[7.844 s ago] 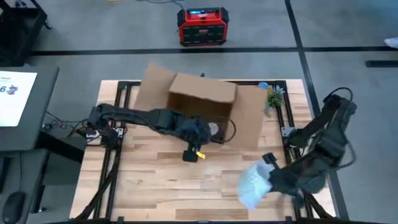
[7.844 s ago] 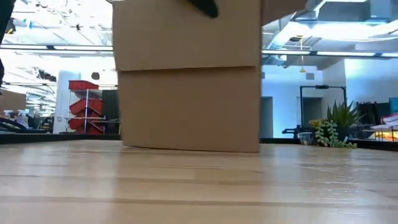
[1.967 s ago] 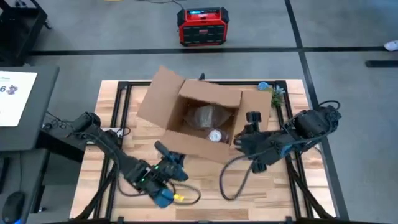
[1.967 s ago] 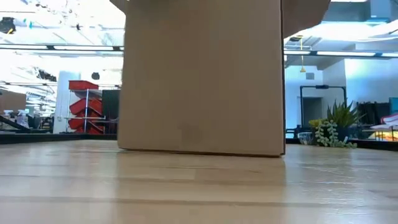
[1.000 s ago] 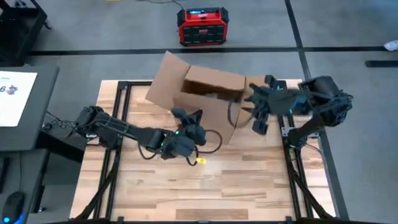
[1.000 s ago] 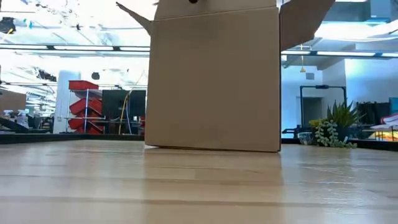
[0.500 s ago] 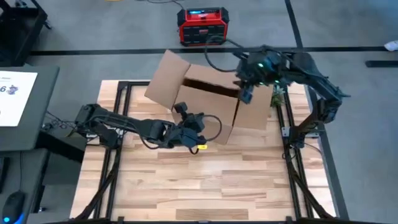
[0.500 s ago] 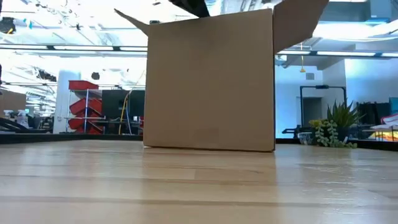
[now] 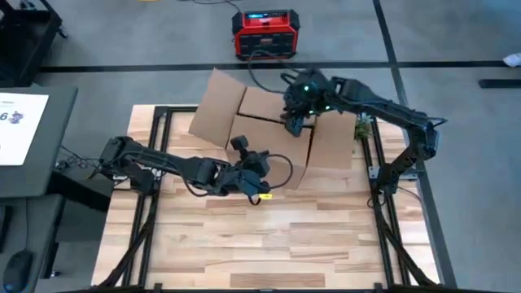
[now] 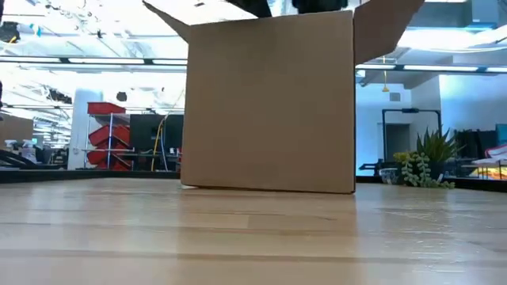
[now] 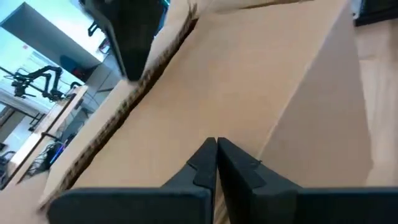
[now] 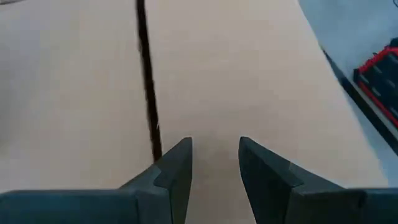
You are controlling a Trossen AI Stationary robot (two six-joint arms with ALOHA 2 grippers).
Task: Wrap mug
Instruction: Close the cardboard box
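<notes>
Box (image 9: 269,134): cardboard, standing at the far middle of the tabletop (image 9: 269,236); its top flaps are folded over the opening, with one flap on the left side angled up and another spread out on the right.
Mug: not visible in any view; I cannot tell where it is.
Left claw (image 9: 244,150): at the near side of the box, at about the level of its top, with fingers (image 11: 208,163) pressed together and holding nothing; the wrist view shows them pointed at the cardboard wall.
Right claw (image 9: 293,122): reached over the top of the box, above the folded flaps; its fingers (image 12: 177,165) are a little apart, gripping nothing, and a dark seam between two flaps lies just before them.
Plant (image 10: 420,166): small green one at the tabletop's far right edge, beside the box.
Red unit (image 9: 264,34): on the floor beyond the tabletop.
</notes>
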